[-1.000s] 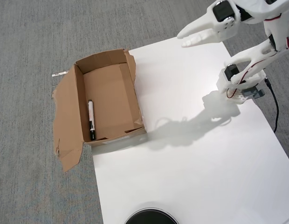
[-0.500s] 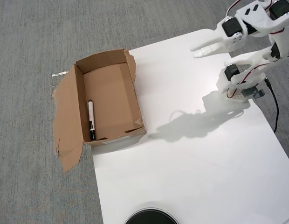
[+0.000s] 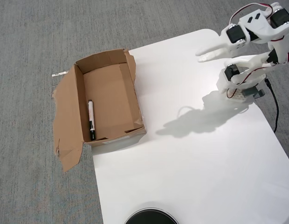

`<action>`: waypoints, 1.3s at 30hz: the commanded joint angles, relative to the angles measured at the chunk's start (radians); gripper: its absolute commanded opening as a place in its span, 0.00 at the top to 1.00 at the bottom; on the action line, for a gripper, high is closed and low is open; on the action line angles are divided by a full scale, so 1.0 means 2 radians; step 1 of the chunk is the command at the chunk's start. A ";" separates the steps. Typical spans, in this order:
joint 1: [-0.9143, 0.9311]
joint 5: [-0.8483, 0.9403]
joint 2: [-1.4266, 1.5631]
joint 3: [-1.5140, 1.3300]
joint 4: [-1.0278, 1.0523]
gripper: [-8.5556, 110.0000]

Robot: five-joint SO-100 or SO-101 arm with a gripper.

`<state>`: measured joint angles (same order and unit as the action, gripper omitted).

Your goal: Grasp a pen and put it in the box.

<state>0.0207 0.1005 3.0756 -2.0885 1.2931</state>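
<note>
The brown cardboard box (image 3: 130, 100) sits at the left edge of the white table, with one torn flap splayed flat over the carpet. The white pen with a black cap (image 3: 91, 119) lies inside the box along its left wall, cap end toward the near corner. My white gripper (image 3: 200, 57) is far off at the upper right. It is raised over the table, points left toward the box, and holds nothing. Its jaws are slightly open, and their shadow falls on the table below.
The white table (image 3: 191, 177) has rounded corners and is surrounded by grey carpet (image 3: 32, 46). The arm's base (image 3: 240, 84) and a black cable (image 3: 275, 107) sit at the table's right edge. A round black object (image 3: 150, 217) shows at the bottom edge.
</note>
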 commanded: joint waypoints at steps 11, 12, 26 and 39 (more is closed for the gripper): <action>0.003 -0.002 0.107 -0.122 0.002 0.81; 0.003 -0.002 0.114 -0.136 0.001 0.81; 0.000 -0.003 0.176 -0.283 -0.007 0.81; 0.002 -0.077 0.177 -0.323 -0.007 0.81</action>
<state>0.0207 0.0422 3.3702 -2.7267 1.2931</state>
